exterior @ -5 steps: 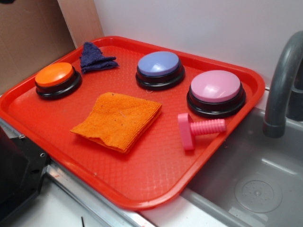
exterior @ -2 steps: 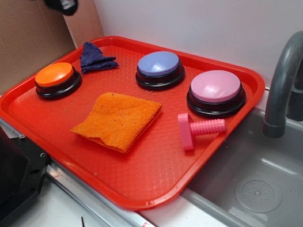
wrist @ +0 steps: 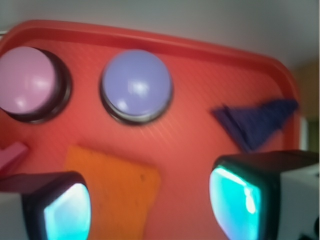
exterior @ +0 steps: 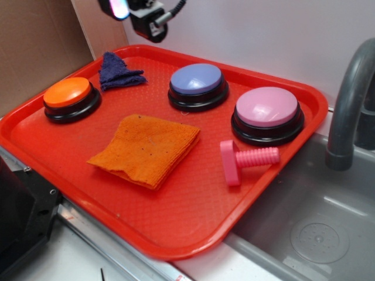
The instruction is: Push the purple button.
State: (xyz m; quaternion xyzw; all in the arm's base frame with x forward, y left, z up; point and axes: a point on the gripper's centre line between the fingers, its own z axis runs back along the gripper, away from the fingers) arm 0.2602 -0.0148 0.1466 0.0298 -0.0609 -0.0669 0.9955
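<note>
Purple button (exterior: 197, 80) sits untouched at the tray's (exterior: 193, 234) back, between orange and pink ones. My gripper (exterior: 137, 14) has just swung into view above, fingers (wrist: 235, 200) apart, empty; descent remains.

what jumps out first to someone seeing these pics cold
The bright red tray fills the exterior view, with three domed buttons along its far side: orange button left, purple button middle, pink button right. An orange cloth lies in front, and the pincer hangs above the tray's far edge.
</note>
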